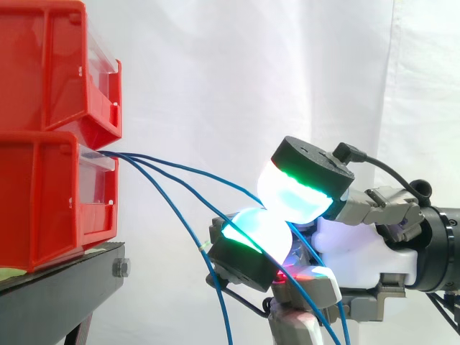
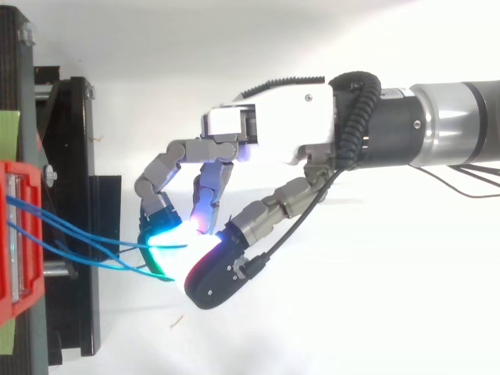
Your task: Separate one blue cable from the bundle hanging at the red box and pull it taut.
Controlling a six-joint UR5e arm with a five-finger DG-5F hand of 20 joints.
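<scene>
Blue cable (image 1: 208, 175), pinched in hand (image 1: 359, 251) (between pads (image 1: 291, 195))

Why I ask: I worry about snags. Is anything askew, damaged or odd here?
Nothing looks damaged or spilled. The hand pinches one blue cable coming from the lower bin. The other cables hang loose right beside its fingers and might snag there.

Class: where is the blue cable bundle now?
Side view: the thin blue cable bundle leaves the lower red plastic bin at left, one strand pinched by the robot hand.
</scene>
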